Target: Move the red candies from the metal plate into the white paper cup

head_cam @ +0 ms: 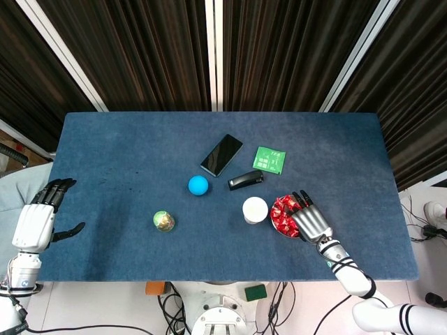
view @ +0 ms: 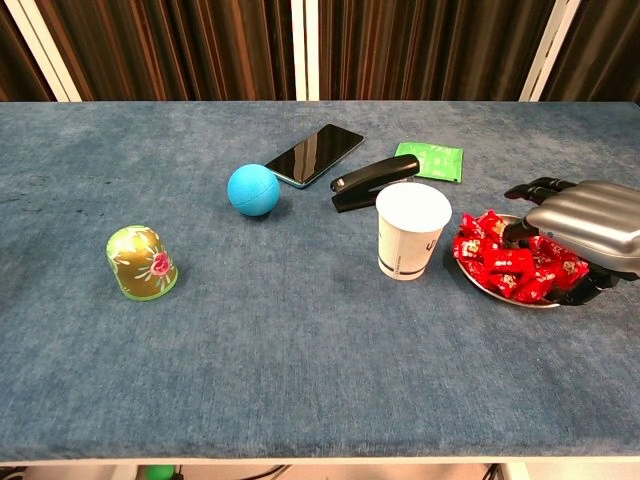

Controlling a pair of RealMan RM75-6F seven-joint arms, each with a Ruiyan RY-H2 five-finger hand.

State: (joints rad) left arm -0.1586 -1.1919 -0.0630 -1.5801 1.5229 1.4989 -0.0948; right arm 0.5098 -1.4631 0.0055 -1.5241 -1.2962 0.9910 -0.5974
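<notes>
Over on the tabletop's (view: 300, 330) near right, the right robot hand (view: 585, 225) curls onto the red candies (view: 505, 262) heaped in the metal plate (view: 500, 297), though whether it's pinching one I can't tell; the white paper cup (view: 411, 230) stands just beside them.

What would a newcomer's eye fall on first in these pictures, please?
Probably the red candies heaped on the metal plate at the table's right, with the right hand curled onto them. Just left of the plate stands the white paper cup, upright and open. The blue ball near the middle also stands out.
</notes>
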